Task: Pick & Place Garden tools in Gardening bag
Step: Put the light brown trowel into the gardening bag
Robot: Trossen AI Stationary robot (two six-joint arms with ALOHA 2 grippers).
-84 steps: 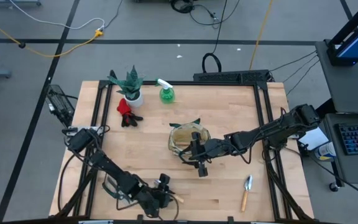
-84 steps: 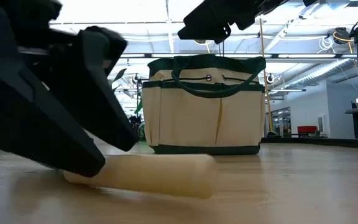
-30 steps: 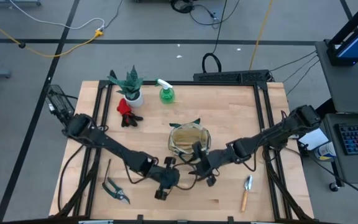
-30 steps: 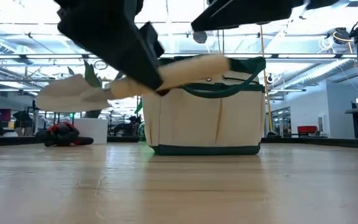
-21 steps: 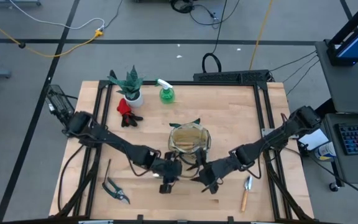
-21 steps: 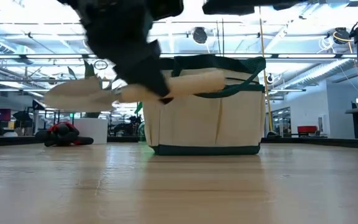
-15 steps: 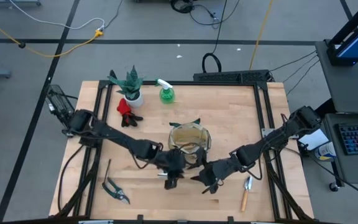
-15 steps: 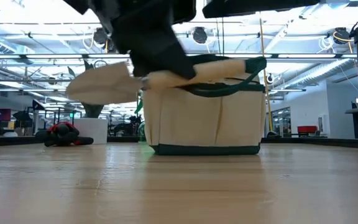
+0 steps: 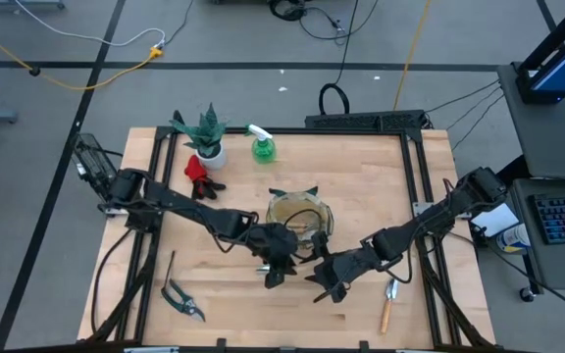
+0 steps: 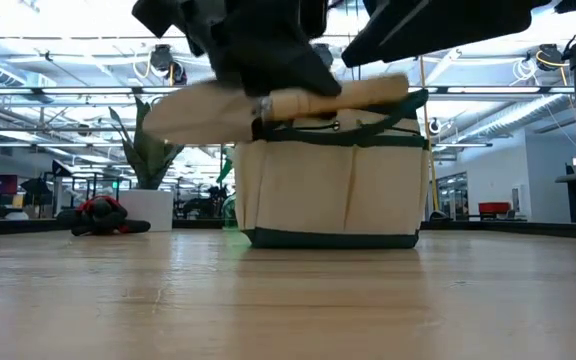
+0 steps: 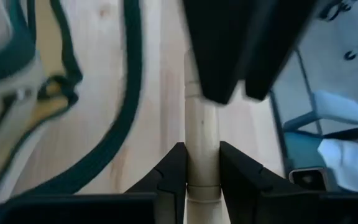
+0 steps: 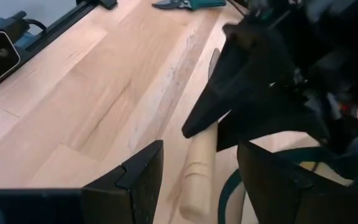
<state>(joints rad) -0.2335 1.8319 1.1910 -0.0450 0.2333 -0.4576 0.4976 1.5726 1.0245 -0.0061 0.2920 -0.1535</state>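
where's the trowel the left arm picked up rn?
In the low view the trowel is held level in the left claw, just in front of the gardening bag at rim height. The high view puts that claw beside the bag's near-left edge.

Left claw (image 9: pixel 274 267) clamped; right claw (image 9: pixel 323 284) agape, raised

Smooth pale wooden trowel handle (image 11: pixel 202 146); matt canvas bag (image 10: pixel 333 185); wooden table (image 9: pixel 361 186).

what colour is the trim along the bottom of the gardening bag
Dark green, against beige canvas; the band at the base of the gardening bag shows best in the low view.
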